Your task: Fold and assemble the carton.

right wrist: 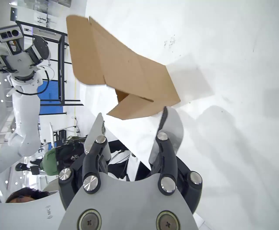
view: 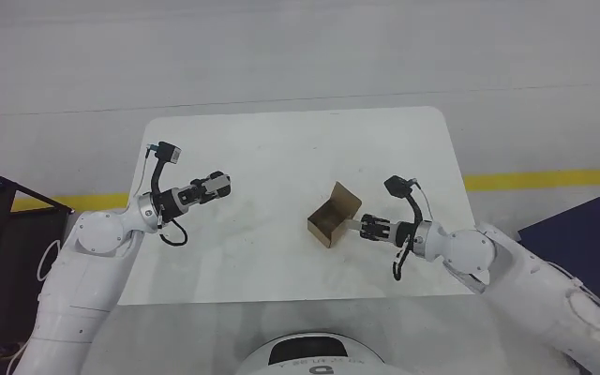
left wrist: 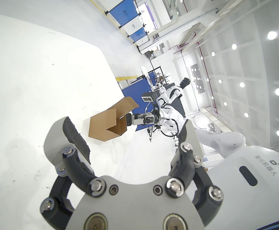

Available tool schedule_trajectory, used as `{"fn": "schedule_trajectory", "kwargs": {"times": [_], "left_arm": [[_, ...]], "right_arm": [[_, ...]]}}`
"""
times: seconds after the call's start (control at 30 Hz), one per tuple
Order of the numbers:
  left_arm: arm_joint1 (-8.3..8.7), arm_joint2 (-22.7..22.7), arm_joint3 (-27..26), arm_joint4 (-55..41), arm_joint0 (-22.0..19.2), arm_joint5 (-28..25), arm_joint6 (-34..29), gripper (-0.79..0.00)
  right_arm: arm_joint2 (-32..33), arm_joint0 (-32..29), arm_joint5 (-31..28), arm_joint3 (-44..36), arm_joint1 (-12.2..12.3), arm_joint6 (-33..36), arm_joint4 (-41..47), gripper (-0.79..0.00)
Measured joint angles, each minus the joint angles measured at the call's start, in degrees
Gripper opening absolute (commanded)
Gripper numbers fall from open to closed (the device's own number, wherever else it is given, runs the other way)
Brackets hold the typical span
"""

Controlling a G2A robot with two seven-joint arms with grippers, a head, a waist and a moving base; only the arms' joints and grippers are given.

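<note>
Now, half-folded brown carton (view: 334, 216) sitting right of centre on white table (view: 281, 150), right gripper (view: 360, 227) hovering just beside it, jaws apart, left gripper (view: 227, 185) hanging centre-left, jaws spread.

a white table (view: 281, 159) with rounded corners stands on a pale grey floor (view: 281, 47). small dark scuffs (right wrist: 170, 41) mark the tabletop. a yellow line (view: 534, 178) runs across the floor and shows on both sides of the table. a black frame (view: 17, 211) stands off the table's left side, and a dark blue panel (view: 562, 230) lies off its right. farther off in the room are blue partition screens (left wrist: 126, 13), another white humanoid robot with a black head (left wrist: 175, 91), and rows of round ceiling lights (left wrist: 242, 84).
</note>
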Motion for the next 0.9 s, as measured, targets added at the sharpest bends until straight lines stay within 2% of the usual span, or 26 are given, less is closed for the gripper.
{"fn": "schedule_trajectory", "kwargs": {"times": [0.23,0.5,0.57,0.7,0.73,0.77,0.8,0.83,0.9], "left_arm": [[0.00,0.00,0.00,0.00,0.00,0.00,0.00,0.000],[0.00,0.00,0.00,0.00,0.00,0.00,0.00,0.000],[0.00,0.00,0.00,0.00,0.00,0.00,0.00,0.000],[0.00,0.00,0.00,0.00,0.00,0.00,0.00,0.000],[0.00,0.00,0.00,0.00,0.00,0.00,0.00,0.000],[0.00,0.00,0.00,0.00,0.00,0.00,0.00,0.000],[0.00,0.00,0.00,0.00,0.00,0.00,0.00,0.000],[0.00,0.00,0.00,0.00,0.00,0.00,0.00,0.000],[0.00,0.00,0.00,0.00,0.00,0.00,0.00,0.000]], "right_arm": [[-6.00,11.43,-1.85,9.10,-5.12,2.39,3.44,-0.449],[-12.20,23.56,-1.66,18.21,-11.17,3.88,4.54,-0.431],[-13.01,25.18,-2.10,19.72,-12.24,3.39,4.64,-0.403],[-11.70,24.05,-8.76,20.86,-13.00,0.71,7.50,-0.391],[-11.00,22.83,-10.67,20.53,-12.79,-0.43,7.46,-0.345],[-10.24,21.28,-12.94,19.81,-12.50,-1.44,7.49,-0.225],[-9.06,18.81,-16.62,18.64,-12.02,-2.60,7.97,-0.055],[-8.00,16.80,-19.48,17.92,-11.58,-3.57,8.00,0.000],[-5.42,11.74,-26.17,15.89,-10.51,-6.35,6.90,0.000]]}}
